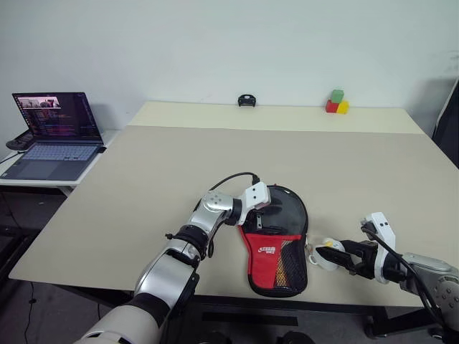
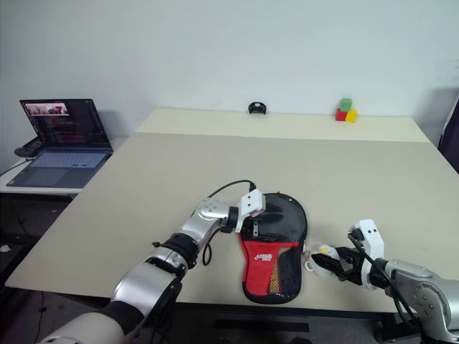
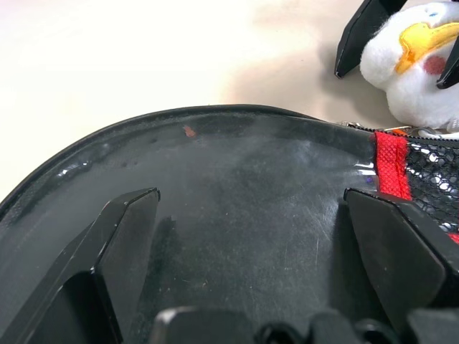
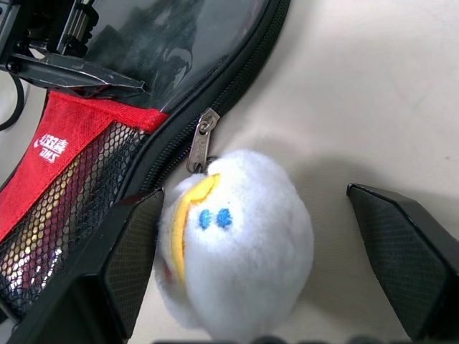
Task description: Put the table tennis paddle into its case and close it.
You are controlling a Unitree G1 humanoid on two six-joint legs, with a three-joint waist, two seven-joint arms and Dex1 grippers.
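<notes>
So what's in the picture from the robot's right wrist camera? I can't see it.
A small white plush bird with a yellow beak and blue eyes sits between the open black fingers of the right claw. It hangs from the metal zipper pull of the case, a black and red pouch with a mesh pocket, lying on the beige table.

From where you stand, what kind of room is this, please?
Probably a lab or office workroom: a large plain table, an open laptop on a side desk, and coloured blocks by a bare white wall.
</notes>
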